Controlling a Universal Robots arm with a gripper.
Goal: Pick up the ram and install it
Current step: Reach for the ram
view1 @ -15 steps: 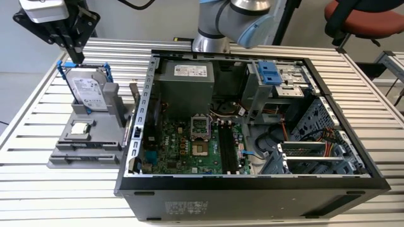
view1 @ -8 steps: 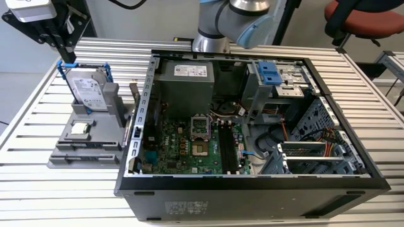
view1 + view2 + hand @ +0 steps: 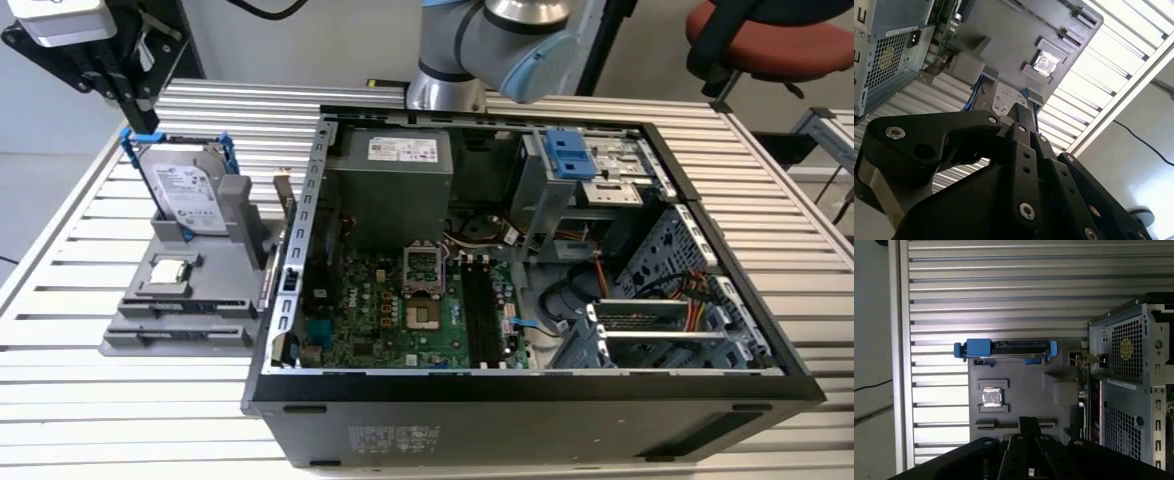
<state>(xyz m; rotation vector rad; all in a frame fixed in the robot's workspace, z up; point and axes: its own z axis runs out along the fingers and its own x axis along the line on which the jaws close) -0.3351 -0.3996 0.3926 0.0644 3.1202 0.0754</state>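
The ram (image 3: 282, 215) looks like a thin dark stick standing on edge in the long slots at the near end of the grey holder (image 3: 200, 320). In both wrist views it is seen edge-on, a thin dark line past the processor from the hard drive. My gripper (image 3: 138, 125) hangs above the far end of the holder, over the hard drive (image 3: 183, 195), well apart from the ram. Its fingers (image 3: 1029, 421) (image 3: 1021, 110) are shut together with nothing between them. The black memory slots (image 3: 477, 310) lie on the motherboard inside the case.
The holder also carries a silver hard drive in a blue bracket (image 3: 1004, 347) and a small square processor (image 3: 170, 272) (image 3: 992, 397). All stand on a ribbed metal table (image 3: 80, 400). A red chair (image 3: 787, 40) is at the back on the exterior view's right.
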